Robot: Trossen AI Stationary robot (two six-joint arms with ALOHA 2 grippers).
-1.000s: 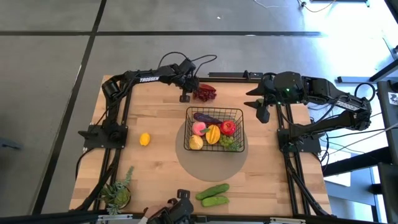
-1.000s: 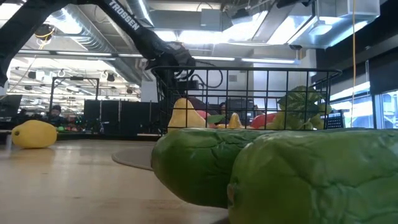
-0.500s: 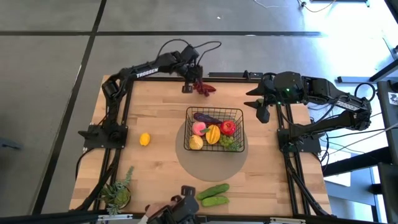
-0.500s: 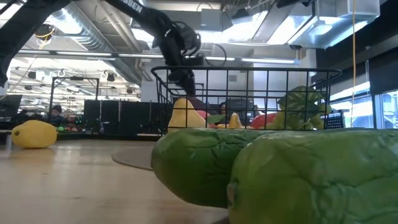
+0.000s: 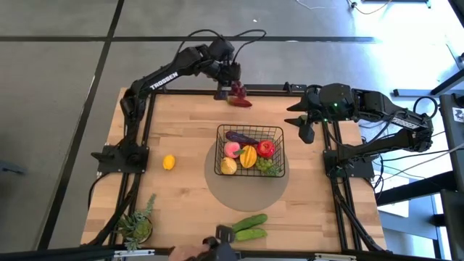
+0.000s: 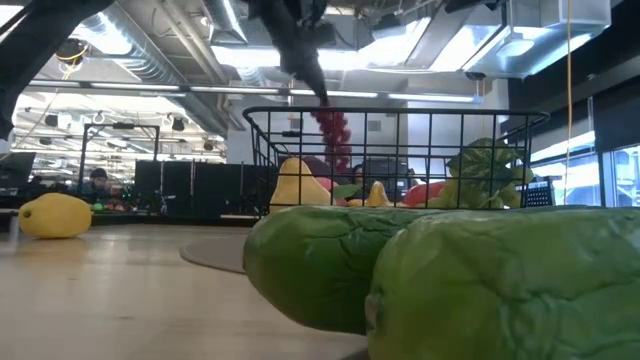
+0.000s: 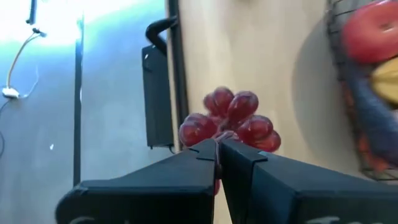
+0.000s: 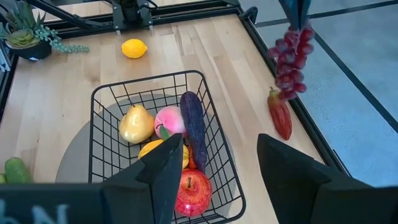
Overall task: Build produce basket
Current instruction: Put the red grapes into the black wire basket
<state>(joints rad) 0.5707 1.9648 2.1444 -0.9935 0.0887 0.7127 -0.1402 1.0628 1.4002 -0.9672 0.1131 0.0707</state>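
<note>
Left end effector [image 5: 226, 82]: pinching red grapes [image 5: 238, 90], at 12 o'clock of basket [image 5: 250, 130].
Right end effector [image 5: 305, 130]: spread, empty.

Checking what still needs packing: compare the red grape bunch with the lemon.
The red grape bunch hangs in the air from the shut left end effector, beyond the basket; the lemon lies loose on the table. The grapes are a dark red cluster; the lemon is one yellow piece. Both are outside the basket.
</note>
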